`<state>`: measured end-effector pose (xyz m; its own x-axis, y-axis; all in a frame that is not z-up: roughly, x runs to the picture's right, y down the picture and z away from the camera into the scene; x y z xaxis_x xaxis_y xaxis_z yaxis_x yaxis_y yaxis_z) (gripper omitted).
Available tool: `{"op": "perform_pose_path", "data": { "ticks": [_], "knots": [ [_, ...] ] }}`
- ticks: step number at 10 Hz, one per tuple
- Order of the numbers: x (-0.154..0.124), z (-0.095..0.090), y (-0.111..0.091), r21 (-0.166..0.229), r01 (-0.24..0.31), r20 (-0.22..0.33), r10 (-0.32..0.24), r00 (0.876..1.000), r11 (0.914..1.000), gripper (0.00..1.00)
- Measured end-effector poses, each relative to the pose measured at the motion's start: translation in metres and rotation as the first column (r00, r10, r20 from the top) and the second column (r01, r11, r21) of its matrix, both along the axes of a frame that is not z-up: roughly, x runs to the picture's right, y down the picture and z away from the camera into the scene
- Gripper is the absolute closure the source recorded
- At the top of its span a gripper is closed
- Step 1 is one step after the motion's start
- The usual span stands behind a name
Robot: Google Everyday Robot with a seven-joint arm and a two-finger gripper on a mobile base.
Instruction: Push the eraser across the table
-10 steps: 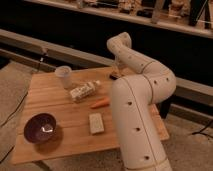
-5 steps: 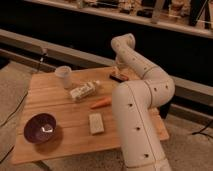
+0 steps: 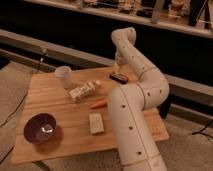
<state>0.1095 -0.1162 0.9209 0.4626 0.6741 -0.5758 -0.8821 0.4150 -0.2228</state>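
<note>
The eraser (image 3: 118, 77), a small flat dark block with a reddish-brown edge, lies on the light wooden table (image 3: 60, 107) near its far edge, right of centre. My white arm rises from the table's right side, bends high and comes down over the far edge. The gripper (image 3: 119, 63) hangs above and behind the eraser. I cannot tell whether it touches the eraser.
A pale cup (image 3: 63, 76) stands at the far left. A whitish packet (image 3: 81, 91) and an orange carrot (image 3: 98, 104) lie mid-table. A pale rectangular block (image 3: 95, 123) lies nearer the front, and a purple bowl (image 3: 40, 127) sits front left. A dark ledge runs behind the table.
The wrist has lifted and shifted slightly right toward the far edge. The eraser still shows below it.
</note>
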Motion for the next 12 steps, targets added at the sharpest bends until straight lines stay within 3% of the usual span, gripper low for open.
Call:
{"op": "perform_pose_path", "data": {
  "ticks": [2,3,12],
  "knots": [
    [-0.006,-0.023,0.0,-0.055,0.021,-0.024,-0.022,0.999,0.9983,0.35],
    [-0.004,-0.024,0.005,-0.072,0.023,-0.031,-0.025,0.999,0.9972,0.35],
    [-0.004,-0.025,0.005,-0.073,0.023,-0.032,-0.026,0.999,0.997,0.35]
  ]
}}
